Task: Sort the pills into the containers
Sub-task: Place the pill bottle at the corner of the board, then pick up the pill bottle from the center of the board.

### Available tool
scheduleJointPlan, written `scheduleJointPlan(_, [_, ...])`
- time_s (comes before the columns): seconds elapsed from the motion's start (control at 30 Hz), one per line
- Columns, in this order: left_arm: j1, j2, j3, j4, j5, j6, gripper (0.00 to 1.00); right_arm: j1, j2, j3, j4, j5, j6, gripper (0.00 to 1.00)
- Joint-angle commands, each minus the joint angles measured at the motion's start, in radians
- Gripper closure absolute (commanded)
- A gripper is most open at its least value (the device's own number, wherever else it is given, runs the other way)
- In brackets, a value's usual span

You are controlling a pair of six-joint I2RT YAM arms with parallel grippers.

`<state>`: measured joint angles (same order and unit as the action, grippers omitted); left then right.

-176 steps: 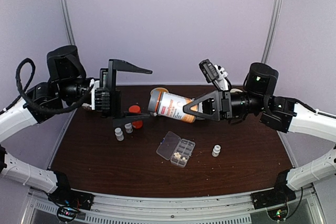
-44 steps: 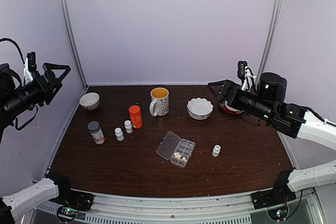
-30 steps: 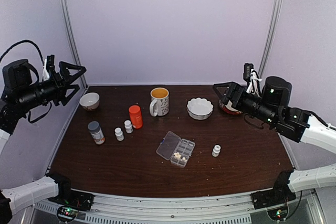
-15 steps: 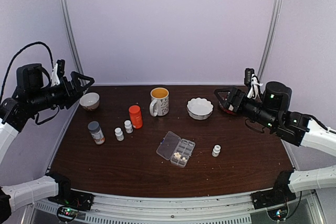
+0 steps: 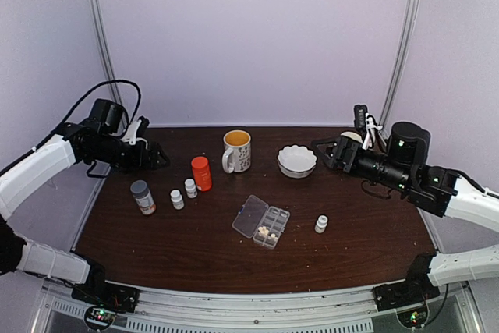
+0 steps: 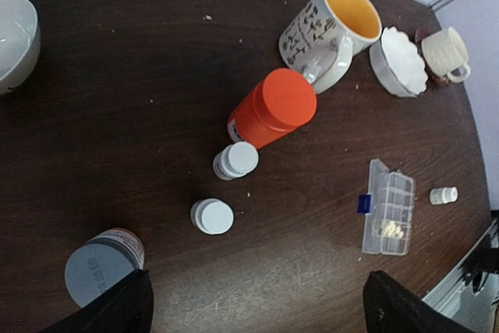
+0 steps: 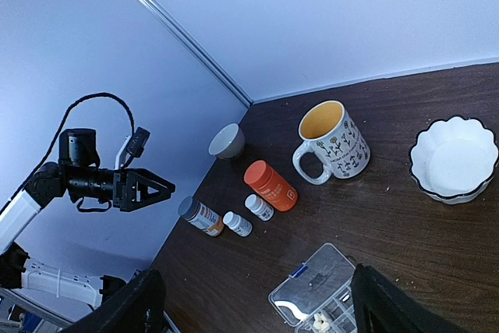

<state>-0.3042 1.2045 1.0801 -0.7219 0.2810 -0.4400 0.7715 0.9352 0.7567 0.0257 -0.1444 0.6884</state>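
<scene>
Both grippers hang empty above the table with jaws spread wide. The left gripper (image 5: 154, 158) is over the far-left part and the right gripper (image 5: 323, 154) over the far-right part. Each wrist view shows its own two fingers well apart with nothing between them.

Just below and ahead of the left gripper stand one orange bottle (image 6: 273, 118), one grey-capped bottle (image 6: 103, 265) and two small white bottles (image 6: 235, 161), all upright and capped. A third small white bottle (image 5: 320, 224) stands alone, nearer the right gripper. One mug (image 5: 237, 150) sits beyond the orange bottle from the left gripper. Just beside the right gripper are one scalloped white bowl (image 5: 296, 161) and one small cream cup (image 6: 446, 52). One plain small bowl (image 6: 12, 37) lies under the left arm and shows only in the wrist views.

Between the two grippers, toward the arm bases, lies the single organizer box (image 5: 250, 215) with its lid folded open. The pills (image 6: 392, 228) sit in it as one small whitish cluster, too tiny to count surely, spread over more than one of its compartments (image 6: 394, 193). The other compartments look empty, though the clear plastic makes that hard to confirm.

Sorting seems barely begun: pills lie in more than one compartment, every bottle is closed and no bottle is in a grasp. Opening bottles and filling the other compartments appear to be what is left.
</scene>
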Motion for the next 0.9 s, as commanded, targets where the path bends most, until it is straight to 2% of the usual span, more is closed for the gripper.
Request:
scheduleJointPlan(0.0, [-0.073,0.062,0.04,-0.019,-0.07,0.185,0.03,-0.006,-0.01,-0.031,0.0,-0.066,0.002,0.14])
scheduleJointPlan(0.1, [-0.145,0.166,0.088,-0.045,-0.242,0.258,0.04,-0.006,-0.032,-0.055,0.02,-0.068,0.007,0.14])
scheduleJointPlan(0.2, [-0.184,0.303,0.185,-0.116,-0.309,0.273,0.12,-0.006,-0.064,-0.09,0.059,-0.058,0.017,0.14])
scheduleJointPlan(0.33, [-0.242,0.422,0.263,-0.121,-0.402,0.272,0.13,-0.006,-0.091,-0.106,0.08,-0.049,0.011,0.14])
scheduleJointPlan(0.47, [-0.248,0.516,0.309,-0.102,-0.401,0.266,0.15,-0.007,-0.095,-0.082,0.054,-0.052,-0.015,0.14])
scheduleJointPlan(0.57, [-0.248,0.572,0.332,-0.081,-0.384,0.273,0.26,-0.006,-0.1,-0.066,0.036,-0.071,-0.029,0.14])
scheduleJointPlan(0.7, [-0.25,0.616,0.329,-0.05,-0.399,0.27,0.29,-0.006,-0.115,-0.069,0.03,-0.081,-0.041,0.14])
scheduleJointPlan(0.8, [-0.25,0.615,0.307,-0.018,-0.407,0.262,0.41,-0.006,-0.122,-0.072,0.025,-0.087,-0.043,0.14])
scheduleJointPlan(0.87, [-0.25,0.619,0.295,-0.007,-0.425,0.251,0.42,-0.006,-0.125,-0.075,0.026,-0.089,-0.043,0.14])
